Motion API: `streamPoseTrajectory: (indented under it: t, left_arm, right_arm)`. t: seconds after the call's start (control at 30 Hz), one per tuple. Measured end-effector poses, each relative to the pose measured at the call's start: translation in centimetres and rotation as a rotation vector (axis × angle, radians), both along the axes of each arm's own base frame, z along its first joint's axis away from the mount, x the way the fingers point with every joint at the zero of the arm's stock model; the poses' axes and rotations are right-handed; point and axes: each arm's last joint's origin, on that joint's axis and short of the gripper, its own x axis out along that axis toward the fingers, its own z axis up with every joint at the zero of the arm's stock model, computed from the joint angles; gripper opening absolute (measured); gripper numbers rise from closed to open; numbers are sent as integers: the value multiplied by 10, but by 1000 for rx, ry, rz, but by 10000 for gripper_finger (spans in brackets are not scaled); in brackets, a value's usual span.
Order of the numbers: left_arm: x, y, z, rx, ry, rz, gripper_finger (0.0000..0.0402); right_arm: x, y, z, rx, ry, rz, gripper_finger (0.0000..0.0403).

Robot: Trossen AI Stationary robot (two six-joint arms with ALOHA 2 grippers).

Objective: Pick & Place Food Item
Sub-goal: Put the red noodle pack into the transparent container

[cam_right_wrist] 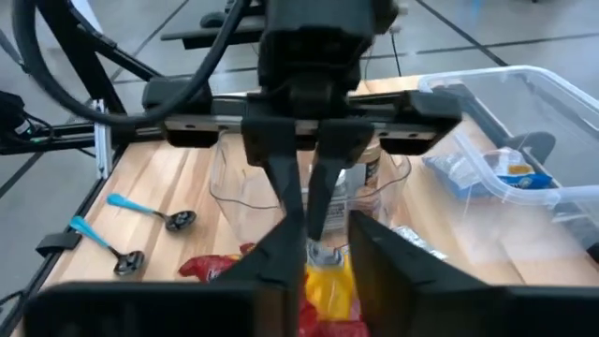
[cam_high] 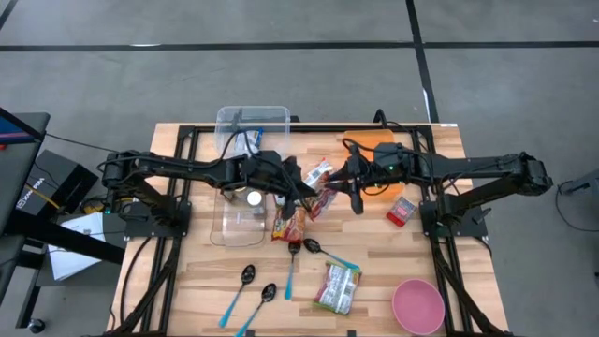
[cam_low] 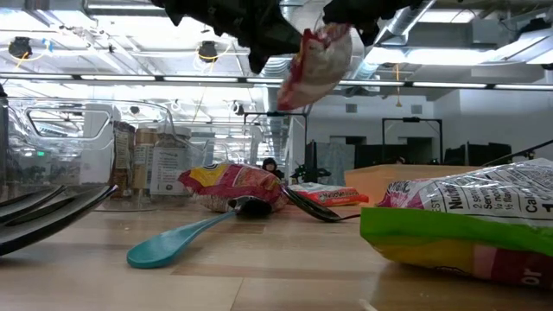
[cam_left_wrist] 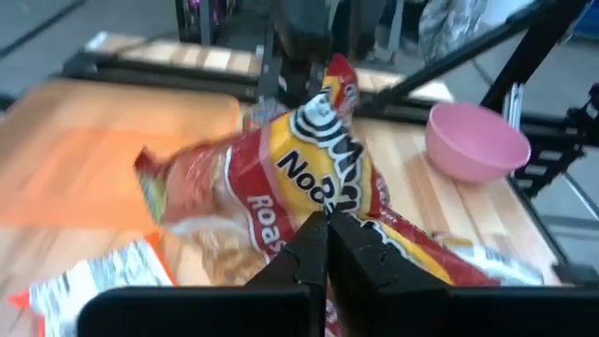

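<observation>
The snack bag [cam_low: 315,56] hangs in the air above the table's centre, caught between the two arms, over a second red-and-yellow packet [cam_high: 288,225] lying on the wood at about half past seven from it.

The left gripper [cam_left_wrist: 325,245] is clamped shut on the snack bag's lower edge; its two dark fingers meet on the foil in the left wrist view. The right gripper [cam_right_wrist: 316,245] sits at the bag's opposite end with its fingers slightly apart; whether they still pinch the foil cannot be told.

Judgement: this reads as a hand-over from right to left. To do it well, the right fingers should part fully before either arm moves, so the foil is not torn or dragged. The left arm should then lift clear before swinging toward the clear tub [cam_high: 253,126] at eleven o'clock, if that is the destination.

Pose: both arms reach inward from nine and three o'clock, wrists nearly nose to nose at mid-table.
</observation>
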Motion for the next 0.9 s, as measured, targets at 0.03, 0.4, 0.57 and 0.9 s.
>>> streamPoseTrajectory:
  t: [0.03,0.4,0.57,0.9]
  left_arm:
    - [-1,0,-1,-1,16,0,0]
    - [-8,17,-12,-146,145,219,0]
    - [-5,26,2,-163,101,292,0]
    - [-12,76,64,-99,85,436,0]
  right_arm:
    - [0,0,0,4,0,-3,95]
    - [-1,-8,0,8,3,-31,197]
    - [-1,-16,0,9,3,-63,193]
    - [-2,-24,0,37,1,-104,174]
